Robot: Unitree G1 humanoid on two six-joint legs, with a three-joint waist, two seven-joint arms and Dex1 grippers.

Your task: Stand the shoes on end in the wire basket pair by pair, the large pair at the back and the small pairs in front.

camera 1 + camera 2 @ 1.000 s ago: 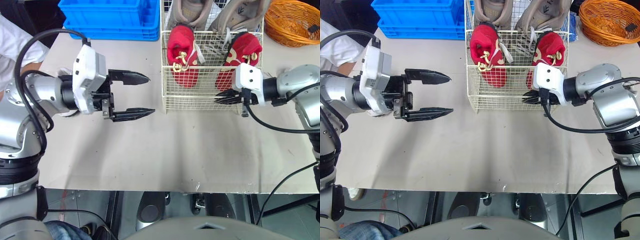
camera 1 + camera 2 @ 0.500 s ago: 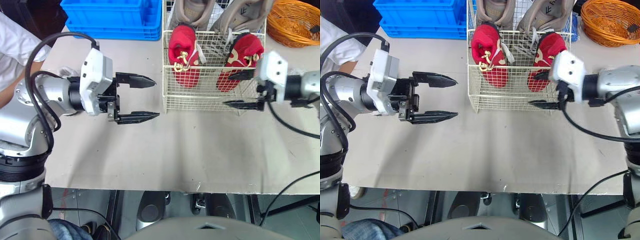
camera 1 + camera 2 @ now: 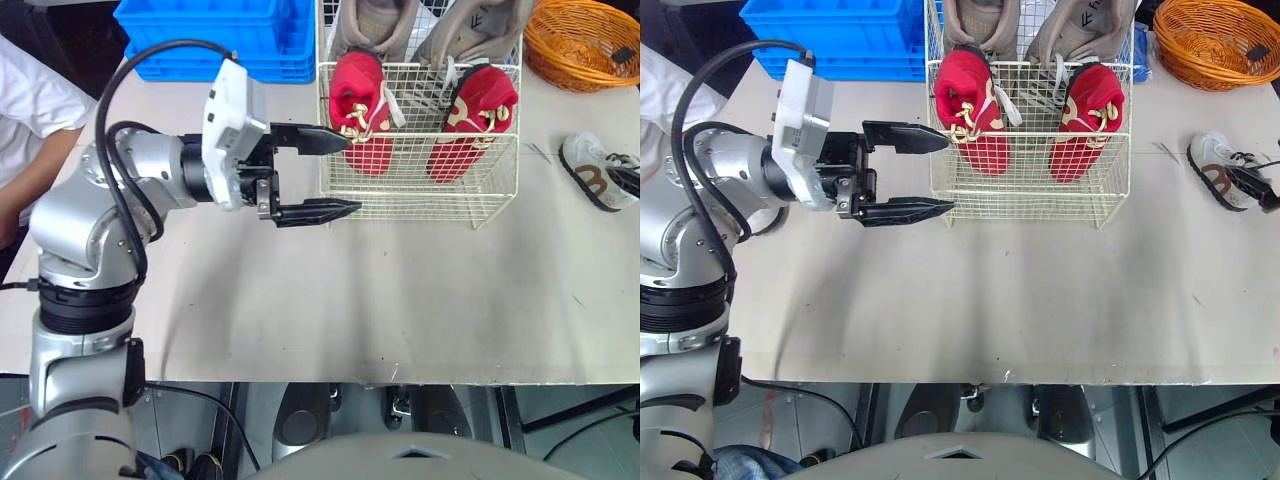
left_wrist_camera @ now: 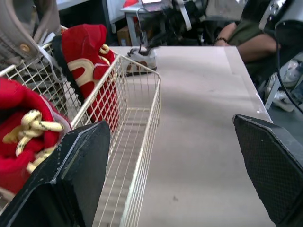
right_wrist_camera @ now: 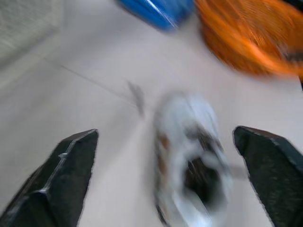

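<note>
The white wire basket (image 3: 400,200) stands at the table's back middle. Two large grey shoes (image 3: 365,20) stand on end at its back, and a red pair (image 3: 358,110) (image 3: 470,120) stands in front of them. My left gripper (image 3: 350,173) is open with nothing in it, its fingertips at the basket's front left corner (image 4: 142,118). A small white shoe (image 3: 595,170) with brown trim lies on the table to the right. My right gripper (image 5: 165,133) is open just before that white shoe (image 5: 189,175), with one black finger (image 3: 1260,190) showing beside it.
A blue crate (image 3: 220,35) sits at the back left and an orange wicker basket (image 3: 585,40) at the back right. A person in white (image 3: 30,110) is at the table's left side. The table's front half is bare.
My right gripper opened and swung away from the basket's front right to the white shoe at the far right. My left gripper moved right, up to the basket's corner.
</note>
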